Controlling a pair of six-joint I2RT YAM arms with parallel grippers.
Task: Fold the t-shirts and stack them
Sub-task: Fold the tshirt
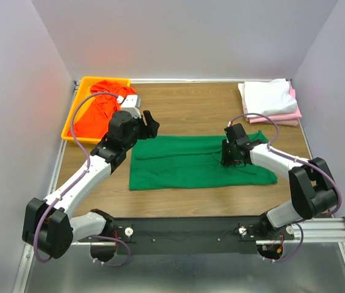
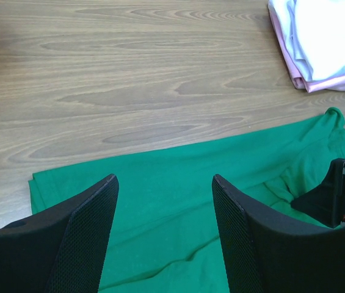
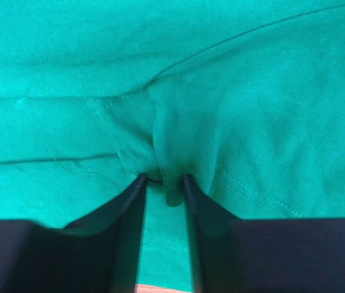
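The dark green t-shirt (image 1: 184,168) lies folded into a long strip at the table's middle. My right gripper (image 1: 230,160) is pressed down on its right part, with a small fold of the green cloth (image 3: 171,152) pinched between the nearly shut fingers (image 3: 129,207). My left gripper (image 1: 150,125) hovers open and empty over the shirt's far left edge (image 2: 172,201). The orange-red t-shirt (image 1: 102,110) lies crumpled in the yellow tray. The white t-shirt (image 1: 267,96) sits folded on the pink t-shirt (image 1: 282,117) at the far right corner.
The yellow plastic tray (image 1: 105,79) stands at the far left against the wall. Bare wood tabletop (image 1: 190,110) lies between the tray and the folded stack (image 2: 328,36). Walls close in the left, right and back sides.
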